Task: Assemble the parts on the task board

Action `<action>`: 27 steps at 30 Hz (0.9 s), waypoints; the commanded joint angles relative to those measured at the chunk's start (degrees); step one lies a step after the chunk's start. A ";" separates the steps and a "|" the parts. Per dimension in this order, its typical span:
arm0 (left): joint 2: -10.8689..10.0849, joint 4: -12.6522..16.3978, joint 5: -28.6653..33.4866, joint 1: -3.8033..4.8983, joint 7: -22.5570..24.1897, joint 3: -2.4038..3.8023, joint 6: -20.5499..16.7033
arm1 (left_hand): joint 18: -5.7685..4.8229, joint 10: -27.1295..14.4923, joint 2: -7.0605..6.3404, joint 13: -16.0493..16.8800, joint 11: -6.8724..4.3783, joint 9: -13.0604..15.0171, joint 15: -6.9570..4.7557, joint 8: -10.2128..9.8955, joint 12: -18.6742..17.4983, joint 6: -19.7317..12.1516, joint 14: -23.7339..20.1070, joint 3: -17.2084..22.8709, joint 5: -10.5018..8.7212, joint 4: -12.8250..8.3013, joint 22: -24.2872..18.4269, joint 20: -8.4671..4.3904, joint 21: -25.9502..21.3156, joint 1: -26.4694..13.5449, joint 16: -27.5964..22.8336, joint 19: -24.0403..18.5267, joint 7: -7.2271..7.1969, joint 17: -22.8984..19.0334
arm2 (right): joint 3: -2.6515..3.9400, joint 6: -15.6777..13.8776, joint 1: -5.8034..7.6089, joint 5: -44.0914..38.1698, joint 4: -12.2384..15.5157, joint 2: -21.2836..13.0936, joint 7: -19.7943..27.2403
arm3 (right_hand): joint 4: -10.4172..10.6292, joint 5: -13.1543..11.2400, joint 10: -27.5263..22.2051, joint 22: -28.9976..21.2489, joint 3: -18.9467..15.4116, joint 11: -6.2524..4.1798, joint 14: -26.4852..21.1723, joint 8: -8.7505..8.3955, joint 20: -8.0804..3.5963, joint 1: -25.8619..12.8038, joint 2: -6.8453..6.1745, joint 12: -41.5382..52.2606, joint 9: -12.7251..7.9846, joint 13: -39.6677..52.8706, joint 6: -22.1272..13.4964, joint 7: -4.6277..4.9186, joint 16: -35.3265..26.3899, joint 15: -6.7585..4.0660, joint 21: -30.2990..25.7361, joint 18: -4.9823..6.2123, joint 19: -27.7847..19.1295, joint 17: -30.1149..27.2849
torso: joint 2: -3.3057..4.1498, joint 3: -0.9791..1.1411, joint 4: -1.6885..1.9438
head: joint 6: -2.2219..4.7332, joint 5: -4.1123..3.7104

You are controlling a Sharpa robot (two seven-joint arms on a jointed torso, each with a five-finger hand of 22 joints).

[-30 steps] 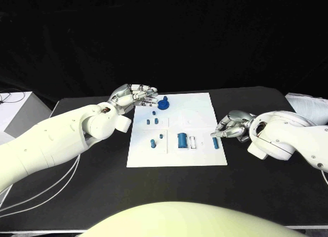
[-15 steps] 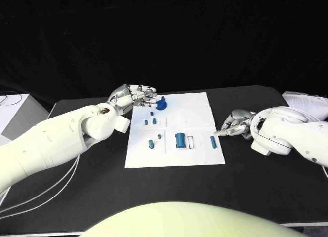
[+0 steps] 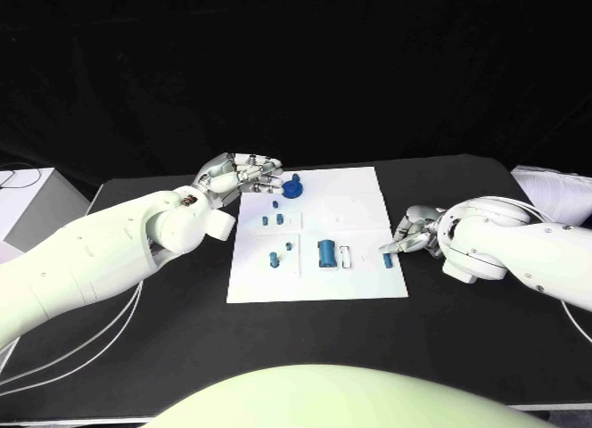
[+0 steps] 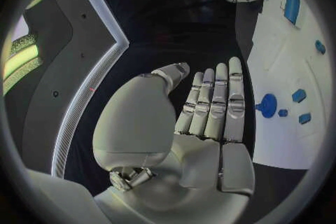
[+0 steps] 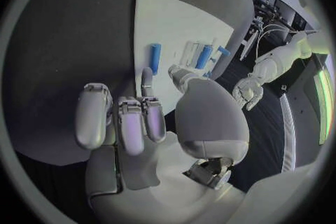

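Dark room, black bench (image 3: 142,339), white board (image 3: 324,234) in the middle. Small blue parts spread over the board: a round knob piece (image 3: 293,188) near the far edge, a fat blue tube (image 3: 327,253) in the middle, a thin blue rod (image 3: 389,260) near the right edge. Most parts lying loose, so probably lots left to do. Left hand (image 3: 242,172) flat and open by the knob piece, holding nothing. Right hand (image 3: 413,234) beside the rod, fingers partly bent, holding nothing.
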 commanded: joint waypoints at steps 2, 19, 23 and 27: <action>0.02 0.11 -0.53 -0.06 0.41 0.00 0.70 | 0.23 -0.22 0.43 -0.01 0.13 -0.05 -0.02 -0.26 -0.12 -0.23 -0.22 0.00 0.19 0.22 -0.07 0.28 -0.35 0.14 -0.04 0.00 0.22 0.08 | -0.04 3.32 -0.25 -1.02 -0.23 0.29 -0.76 | 0.33 0.24 3.88 2.67 -0.04 -0.45 5.88 0.41 -0.06 -0.66 -0.08 0.23 0.10 12.32 0.06 -0.03 0.20 -0.54 -0.11 -0.75 2.74 14.66 | -0.07 0.01 -0.05 | 0.00 0.14; -0.11 0.18 -0.59 -0.06 0.40 -0.01 0.74 | 0.23 -0.22 0.43 -0.01 0.13 -0.05 -0.02 -0.26 -0.12 -0.23 -0.22 0.00 0.19 0.22 -0.07 0.28 -0.35 0.14 -0.04 0.00 0.22 0.08 | -0.15 4.75 -1.45 -2.16 -0.83 1.59 -0.91 | 0.66 0.01 3.78 2.68 -0.30 -0.50 5.88 0.63 -0.11 -0.80 0.02 0.09 0.41 12.21 0.08 -0.10 0.22 -0.57 -0.14 -0.75 2.74 14.69 | -0.05 -0.02 0.03 | 0.00 0.24; -0.15 0.21 -0.59 -0.06 0.40 -0.01 0.73 | 0.23 -0.22 0.43 -0.01 0.13 -0.05 -0.02 -0.26 -0.12 -0.23 -0.22 0.00 0.19 0.22 -0.07 0.28 -0.35 0.14 -0.04 0.00 0.22 0.08 | -0.20 4.79 -1.85 -2.35 -1.57 1.90 -0.93 | -0.23 0.93 3.75 2.65 0.09 -0.60 5.89 1.04 -0.24 0.95 0.39 0.05 1.22 12.20 -0.29 -0.18 0.25 -0.67 -0.30 -0.74 2.71 14.73 | -0.03 0.00 0.14 | 0.00 0.35; -0.23 0.21 -0.60 -0.07 0.39 -0.01 0.71 | 0.23 -0.22 0.43 -0.01 0.13 -0.05 -0.02 -0.26 -0.12 -0.23 -0.22 0.00 0.19 0.22 -0.07 0.28 -0.35 0.14 -0.04 0.00 0.22 0.08 | -0.24 4.69 -2.35 -3.14 -2.40 2.43 -0.95 | -2.14 1.88 3.67 2.77 1.32 -0.66 5.90 1.24 -0.30 3.70 0.88 -0.06 1.94 12.14 -0.86 -0.23 0.27 -0.73 -0.27 -0.77 2.73 14.77 | -0.05 0.01 0.27 | 0.00 0.45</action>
